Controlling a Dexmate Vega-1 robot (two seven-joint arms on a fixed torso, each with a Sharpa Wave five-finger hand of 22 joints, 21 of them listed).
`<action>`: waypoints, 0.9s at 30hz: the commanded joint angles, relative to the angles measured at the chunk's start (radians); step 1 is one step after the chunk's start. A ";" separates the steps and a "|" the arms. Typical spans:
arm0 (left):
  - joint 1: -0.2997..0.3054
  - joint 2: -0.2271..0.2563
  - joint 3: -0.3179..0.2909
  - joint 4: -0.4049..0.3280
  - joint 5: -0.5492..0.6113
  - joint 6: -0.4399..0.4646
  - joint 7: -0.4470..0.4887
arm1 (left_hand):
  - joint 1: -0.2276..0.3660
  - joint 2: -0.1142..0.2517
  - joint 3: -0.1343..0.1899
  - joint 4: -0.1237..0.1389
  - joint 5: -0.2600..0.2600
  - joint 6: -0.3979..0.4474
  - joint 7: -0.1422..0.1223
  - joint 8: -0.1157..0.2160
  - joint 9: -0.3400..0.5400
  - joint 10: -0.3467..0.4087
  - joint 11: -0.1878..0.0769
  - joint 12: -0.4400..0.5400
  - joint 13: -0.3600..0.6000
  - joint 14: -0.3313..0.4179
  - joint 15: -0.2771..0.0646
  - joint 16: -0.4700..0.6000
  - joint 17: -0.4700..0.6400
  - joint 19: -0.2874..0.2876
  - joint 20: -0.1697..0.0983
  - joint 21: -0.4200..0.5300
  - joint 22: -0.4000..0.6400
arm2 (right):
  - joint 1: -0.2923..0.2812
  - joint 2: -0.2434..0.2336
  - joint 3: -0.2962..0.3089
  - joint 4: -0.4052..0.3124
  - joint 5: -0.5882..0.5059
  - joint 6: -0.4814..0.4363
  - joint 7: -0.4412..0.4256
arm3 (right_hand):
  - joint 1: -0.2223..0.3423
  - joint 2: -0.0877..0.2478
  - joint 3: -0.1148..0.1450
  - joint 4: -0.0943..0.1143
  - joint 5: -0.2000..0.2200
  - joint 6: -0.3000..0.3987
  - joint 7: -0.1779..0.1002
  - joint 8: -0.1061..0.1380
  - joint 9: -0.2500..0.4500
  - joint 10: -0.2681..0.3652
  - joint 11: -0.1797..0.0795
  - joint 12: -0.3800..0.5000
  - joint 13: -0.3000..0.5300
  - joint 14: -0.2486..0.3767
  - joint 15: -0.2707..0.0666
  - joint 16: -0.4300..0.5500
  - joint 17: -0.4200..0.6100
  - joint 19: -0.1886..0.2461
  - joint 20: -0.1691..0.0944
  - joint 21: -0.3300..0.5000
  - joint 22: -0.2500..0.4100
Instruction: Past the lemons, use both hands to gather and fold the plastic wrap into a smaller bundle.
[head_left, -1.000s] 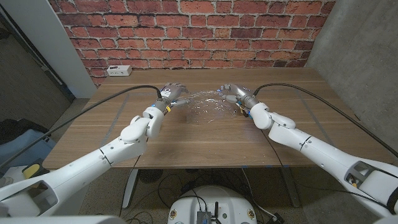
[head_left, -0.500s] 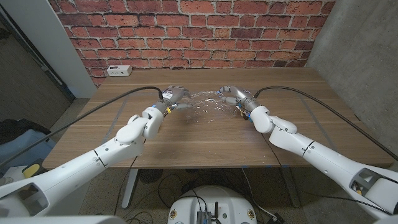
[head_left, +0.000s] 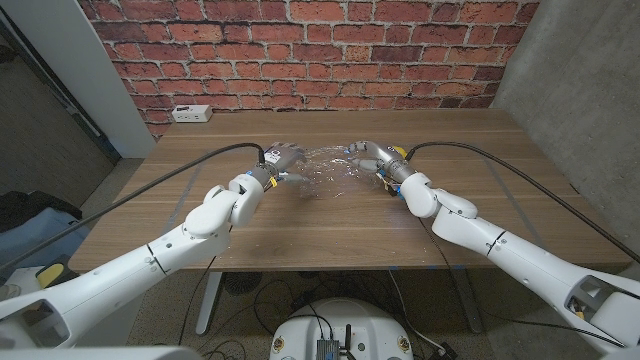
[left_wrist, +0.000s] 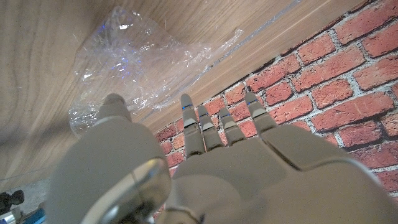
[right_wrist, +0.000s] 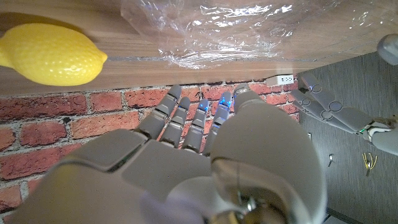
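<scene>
A crumpled sheet of clear plastic wrap (head_left: 326, 171) lies on the wooden table (head_left: 330, 225) between my two hands. My left hand (head_left: 283, 160) stands at the wrap's left edge with its fingers (left_wrist: 200, 129) stretched out and apart, holding nothing; the left wrist view has the wrap (left_wrist: 140, 62) just beyond the thumb. At the wrap's right edge my right hand (head_left: 367, 157) also has its fingers (right_wrist: 186, 121) extended with nothing in them. In the right wrist view the wrap (right_wrist: 236, 28) lies ahead of the fingertips and a yellow lemon (right_wrist: 53, 55) sits beside it.
A white power strip (head_left: 189, 113) lies at the table's far left corner, by the brick wall (head_left: 320, 50). In the right wrist view my left hand (right_wrist: 333, 112) shows across the wrap. Black cables run along both arms.
Both hands have edged a little inward toward the plastic wrap. The wrap itself lies about where it was.
</scene>
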 joint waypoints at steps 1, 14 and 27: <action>0.021 0.006 -0.003 -0.034 0.057 0.011 -0.073 | 0.009 -0.012 -0.002 -0.005 0.011 0.010 -0.014 0.009 0.003 -0.008 -0.002 0.003 0.002 -0.005 0.002 0.002 0.003 -0.010 0.002 -0.003 -0.001 | -0.022 -0.001 0.009 -0.020 0.018 0.003 0.010 | -0.011 -0.003 0.009 0.003 0.000 -0.003 0.000 0.002 0.002 0.001 0.004 0.002 0.004 -0.001 -0.071 -0.005 0.000 -0.001 0.016 -0.005 0.002; 0.032 -0.009 0.015 -0.022 0.182 0.015 -0.072 | 0.057 -0.023 -0.002 -0.032 0.029 0.028 -0.048 0.013 0.001 -0.005 -0.011 0.008 0.000 0.000 -0.004 0.007 0.002 0.006 -0.001 -0.003 -0.002 | -0.034 0.001 0.012 -0.030 0.012 -0.001 -0.001 | -0.006 -0.001 0.024 -0.004 0.002 0.001 0.001 0.004 0.001 0.000 0.003 0.002 0.004 0.002 -0.076 -0.008 -0.003 -0.001 0.020 -0.005 0.001; 0.025 -0.040 0.029 0.011 0.244 -0.009 -0.109 | 0.119 -0.022 0.002 -0.062 0.050 0.003 -0.097 0.003 0.000 0.000 -0.028 0.013 -0.003 0.009 -0.018 0.009 0.002 0.026 -0.017 -0.003 -0.004 | -0.027 0.009 0.013 -0.009 0.019 0.009 -0.003 | -0.010 -0.002 0.030 -0.005 0.002 0.003 0.001 0.005 0.001 0.002 0.002 0.003 0.004 0.004 -0.076 -0.010 -0.004 -0.001 0.027 -0.005 0.001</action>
